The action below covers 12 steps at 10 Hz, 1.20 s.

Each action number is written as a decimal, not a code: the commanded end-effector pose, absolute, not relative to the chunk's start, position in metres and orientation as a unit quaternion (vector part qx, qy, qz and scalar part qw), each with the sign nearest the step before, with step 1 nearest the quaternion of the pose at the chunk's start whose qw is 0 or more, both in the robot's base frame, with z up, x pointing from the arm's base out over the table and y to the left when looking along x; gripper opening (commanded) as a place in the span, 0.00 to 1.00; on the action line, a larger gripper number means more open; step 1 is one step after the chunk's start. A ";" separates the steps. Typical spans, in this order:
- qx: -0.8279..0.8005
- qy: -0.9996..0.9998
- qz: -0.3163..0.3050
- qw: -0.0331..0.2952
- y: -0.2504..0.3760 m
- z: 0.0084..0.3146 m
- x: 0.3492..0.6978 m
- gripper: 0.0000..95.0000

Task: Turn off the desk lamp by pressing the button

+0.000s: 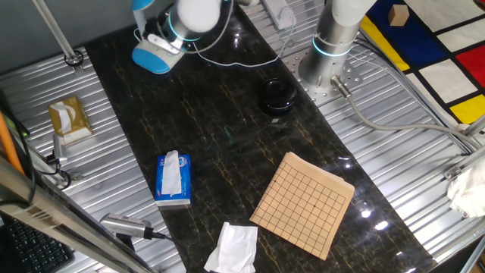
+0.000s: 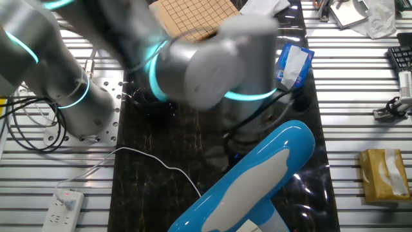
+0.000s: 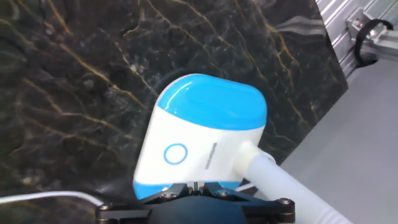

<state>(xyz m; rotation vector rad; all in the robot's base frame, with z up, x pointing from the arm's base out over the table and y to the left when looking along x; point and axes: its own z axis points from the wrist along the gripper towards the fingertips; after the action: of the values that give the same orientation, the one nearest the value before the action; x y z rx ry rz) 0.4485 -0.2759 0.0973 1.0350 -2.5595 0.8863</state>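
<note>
The desk lamp's base (image 3: 202,134) fills the hand view: light-blue rounded body, white top face with a round ring button (image 3: 175,154), and a whitish neck (image 3: 280,183) leaving to the lower right. My gripper (image 3: 196,185) hovers just above the near edge of the base, with its fingertips touching each other and nothing between them. The button lies a little ahead and to the left of the tips. In one fixed view the base (image 1: 154,55) sits at the table's far left corner under my wrist. In the other fixed view the lamp's head (image 2: 257,177) fills the foreground.
A thin white cable (image 1: 242,61) runs from the lamp across the table. A black round pot (image 1: 277,95), a blue-and-white tissue pack (image 1: 173,178), a wooden grid board (image 1: 303,203) and crumpled tissue (image 1: 233,249) lie nearer. The table edge (image 3: 323,93) is just right of the lamp.
</note>
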 end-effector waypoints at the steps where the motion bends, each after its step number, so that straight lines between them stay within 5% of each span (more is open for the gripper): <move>1: 0.307 -0.903 0.270 0.130 -0.241 0.098 0.450 0.00; 6: 0.207 -0.956 0.172 0.122 -0.157 0.104 0.440 0.00; 10: 0.105 -0.990 -0.008 0.096 -0.113 0.124 0.450 0.00; 12: 0.096 -0.991 -0.013 0.090 -0.107 0.120 0.453 0.00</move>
<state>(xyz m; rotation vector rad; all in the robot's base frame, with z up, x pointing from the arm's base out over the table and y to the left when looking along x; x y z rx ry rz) 0.4485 -0.1269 0.1176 0.4059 -2.9068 0.1460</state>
